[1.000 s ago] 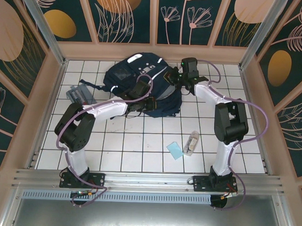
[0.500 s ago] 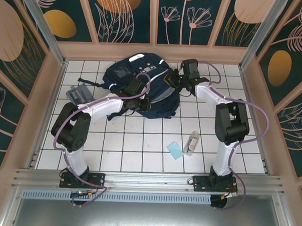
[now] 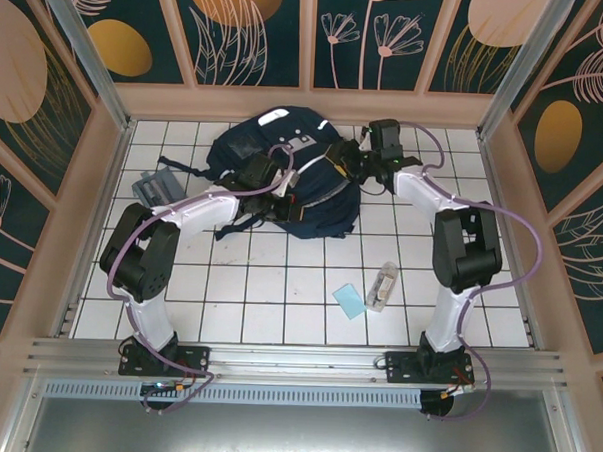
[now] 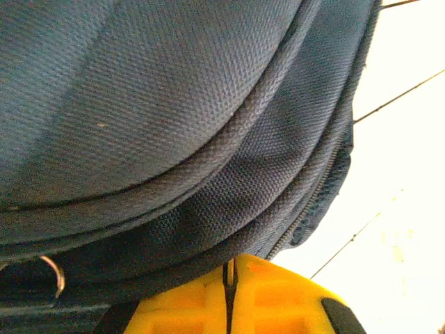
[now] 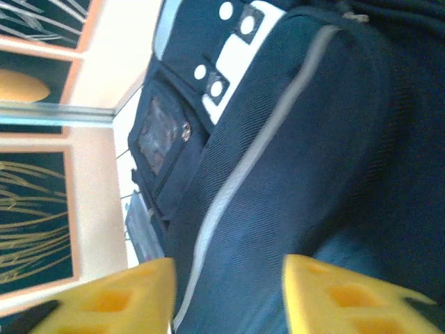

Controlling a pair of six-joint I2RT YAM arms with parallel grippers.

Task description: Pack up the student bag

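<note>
- The large navy-blue fabric student bag (image 3: 317,209) is seen lying on the white tiled surface (image 3: 279,285), directly ahead of both tools.
- The left tool (image 4: 228,270) is pressed fully closed, its yellow tips set right against a zipped seam of the bag; whether fabric is pinched cannot be told.
- The right tool (image 5: 228,271) is held partly open with nothing clamped, and the bag's grey-striped side is framed just beyond its spread fingers.
</note>
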